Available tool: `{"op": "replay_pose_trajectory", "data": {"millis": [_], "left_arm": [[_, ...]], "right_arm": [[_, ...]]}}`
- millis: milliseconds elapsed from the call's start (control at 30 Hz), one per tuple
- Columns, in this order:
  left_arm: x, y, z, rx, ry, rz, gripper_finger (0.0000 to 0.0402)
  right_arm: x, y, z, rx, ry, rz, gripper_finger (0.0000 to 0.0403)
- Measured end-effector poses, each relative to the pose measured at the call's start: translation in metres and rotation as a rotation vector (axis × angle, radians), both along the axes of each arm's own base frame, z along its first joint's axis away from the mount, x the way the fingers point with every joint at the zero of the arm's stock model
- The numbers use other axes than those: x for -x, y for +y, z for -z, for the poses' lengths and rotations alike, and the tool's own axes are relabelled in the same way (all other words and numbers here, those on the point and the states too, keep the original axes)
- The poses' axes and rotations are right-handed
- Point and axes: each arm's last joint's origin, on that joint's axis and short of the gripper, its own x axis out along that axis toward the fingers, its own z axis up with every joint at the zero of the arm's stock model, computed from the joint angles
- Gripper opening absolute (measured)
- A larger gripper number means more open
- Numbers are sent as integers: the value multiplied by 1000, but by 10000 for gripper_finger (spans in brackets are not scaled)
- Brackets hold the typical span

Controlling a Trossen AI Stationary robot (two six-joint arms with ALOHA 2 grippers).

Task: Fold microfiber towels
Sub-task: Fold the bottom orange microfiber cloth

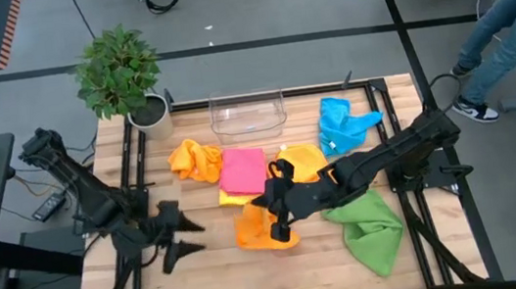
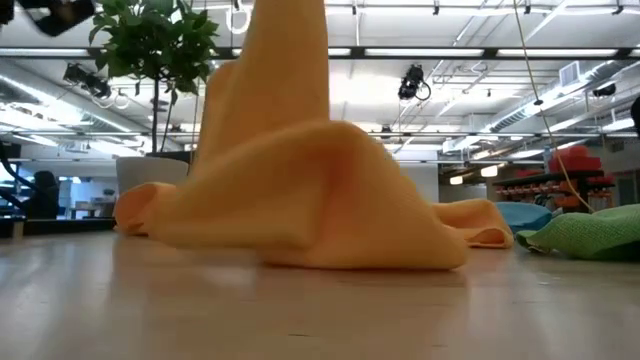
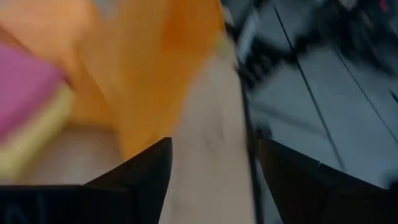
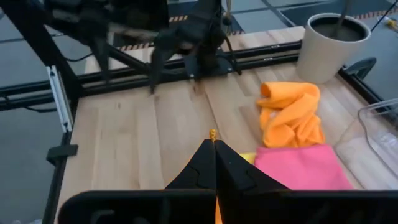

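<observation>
Overhead, the right gripper (image 1: 280, 223) sits at mid-table, pinched on an orange towel (image 1: 253, 226) it holds up. Behind it a pink towel (image 1: 241, 170) rests on a yellow towel (image 1: 301, 161), with a second orange towel (image 1: 195, 160), crumpled, just to their left. A blue towel (image 1: 342, 124) lies bunched toward the back right, beside a clear plastic bin (image 1: 247, 114); a green towel (image 1: 371, 227) is spread at the front right. The left gripper (image 1: 183, 241) hovers over bare wood at the table's left, fingers spread and holding nothing. A potted plant (image 1: 122, 77) stands at the back-left corner, and a person's legs (image 1: 509, 20) show on the floor beyond the right side.

From table height, the lifted orange cloth (image 2: 300, 190) rises in a peak out of the top of the frame, its lower folds on the wooden table (image 2: 320, 310); the green cloth (image 2: 590, 232) and a sliver of blue (image 2: 525, 215) lie to the right.

Past the left wrist's parted fingers (image 3: 140, 171), orange fabric (image 3: 155, 68) hangs, pink (image 3: 25, 81) and yellow (image 3: 31, 140) beside it.

Past the right wrist, the closed fingertips (image 4: 214, 158) nip a small tuft of orange (image 4: 212, 134); the crumpled orange towel (image 4: 291, 115) and pink towel (image 4: 301, 168) lie ahead, the plant's white pot (image 4: 329, 46) beyond.
</observation>
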Motion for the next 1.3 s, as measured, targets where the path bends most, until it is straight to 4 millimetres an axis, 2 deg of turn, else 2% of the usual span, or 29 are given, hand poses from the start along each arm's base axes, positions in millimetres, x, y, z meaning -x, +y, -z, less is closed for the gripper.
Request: {"op": "replay_pose_trajectory", "data": {"millis": [100,300,467,667,900,1067,1200,1300], "left_arm": [[-12,-1,4,-128,-33,-24,233],[-44,-6,38,-331,71,-50,214],[-67,-3,62,-427,141,-90,217],[-86,10,72,-414,156,-168,223],[-97,19,73,-307,174,-76,200],[-97,19,73,-299,169,-73,139],[-96,18,72,-287,172,-47,30],[-93,16,65,-273,148,-37,14]], "right_arm": [[-2,2,4,-18,8,16,0],[-7,1,12,-29,20,39,0],[-8,1,12,-32,21,37,0],[-8,1,12,-35,23,30,0],[-7,1,13,-30,29,29,0],[-7,1,13,-28,35,29,0],[-6,-1,15,-20,61,39,0],[-4,-3,18,-26,89,59,0]]}}
